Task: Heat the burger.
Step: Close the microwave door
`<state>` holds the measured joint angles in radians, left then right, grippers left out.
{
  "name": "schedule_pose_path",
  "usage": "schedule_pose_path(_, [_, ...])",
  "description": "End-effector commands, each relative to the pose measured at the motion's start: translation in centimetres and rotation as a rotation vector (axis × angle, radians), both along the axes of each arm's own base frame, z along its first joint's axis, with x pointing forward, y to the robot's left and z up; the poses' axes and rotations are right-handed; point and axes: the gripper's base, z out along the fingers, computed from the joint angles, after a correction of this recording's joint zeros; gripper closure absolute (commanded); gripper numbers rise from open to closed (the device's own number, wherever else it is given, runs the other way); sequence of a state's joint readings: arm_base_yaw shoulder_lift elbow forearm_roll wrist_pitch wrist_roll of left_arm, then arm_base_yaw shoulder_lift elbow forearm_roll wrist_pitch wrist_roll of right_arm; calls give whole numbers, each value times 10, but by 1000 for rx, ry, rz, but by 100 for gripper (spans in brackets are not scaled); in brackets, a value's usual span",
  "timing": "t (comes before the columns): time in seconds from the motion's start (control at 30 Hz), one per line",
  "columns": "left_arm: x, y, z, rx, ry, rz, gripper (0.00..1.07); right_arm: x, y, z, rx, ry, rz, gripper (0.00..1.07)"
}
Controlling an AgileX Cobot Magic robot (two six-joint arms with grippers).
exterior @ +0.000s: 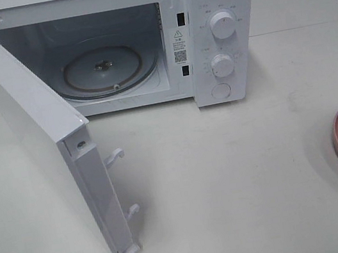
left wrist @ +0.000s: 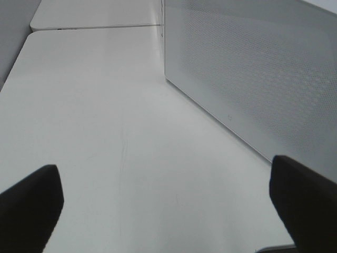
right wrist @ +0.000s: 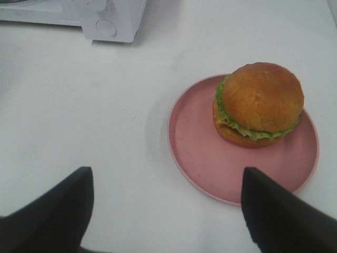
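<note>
**K:** White table (exterior: pixel 243 179) all round, tiled wall at the far right corner of the high view. Microwave (exterior: pixel 213 2) sat at the back of it, door (exterior: pixel 32 123) swung fully out toward the camera, hinged on the left. Two latch hooks (exterior: pixel 116 155) stuck out of the door's free edge.

**R:** Inside?

**K:** Glass turntable (exterior: pixel 104 69) on the cavity floor, nothing on it. Two round knobs (exterior: pixel 222 25) stacked on the control panel, a round button (exterior: pixel 221 90) below them.

**R:** Burger?

**K:** The burger (right wrist: pixel 259 104) was on the pink plate (right wrist: pixel 200 158), sitting off-centre toward the plate's edge. Upright, top bun on, lettuce showing under it. Plate stood on the table well right of the microwave; in the high view only its left edge showed at the frame border, with a sliver of burger.

**R:** Right hand?

**K:** Right hand (right wrist: pixel 166 211) hung above the table near the plate, both fingers (right wrist: pixel 274 211) spread wide, gripping nothing. Plate and burger lay ahead of it, not touched.

**R:** Left?

**K:** Left hand (left wrist: pixel 166 203) was low over bare table beside the door's perforated outer face, fingers (left wrist: pixel 31 203) wide apart, empty. Probably not touching the door, though the wrist view was too tight to be sure. Neither arm showed in the high view.
</note>
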<state>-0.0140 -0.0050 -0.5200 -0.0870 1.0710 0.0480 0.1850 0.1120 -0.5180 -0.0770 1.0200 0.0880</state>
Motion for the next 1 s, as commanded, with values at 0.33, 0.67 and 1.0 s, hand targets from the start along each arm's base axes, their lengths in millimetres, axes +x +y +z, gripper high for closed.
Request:
schedule_pose_path(0.33, [-1,0,-1,-2,-7,-1,7,-19,-2,-4,5,-147,-77,31])
schedule_pose_path(0.67, [-1,0,-1,-2,-7,-1,7,-19,-2,-4,5,-147,-77,31])
schedule_pose_path(1.0, [-1,0,-1,-2,-7,-1,7,-19,-2,-4,5,-147,-77,31])
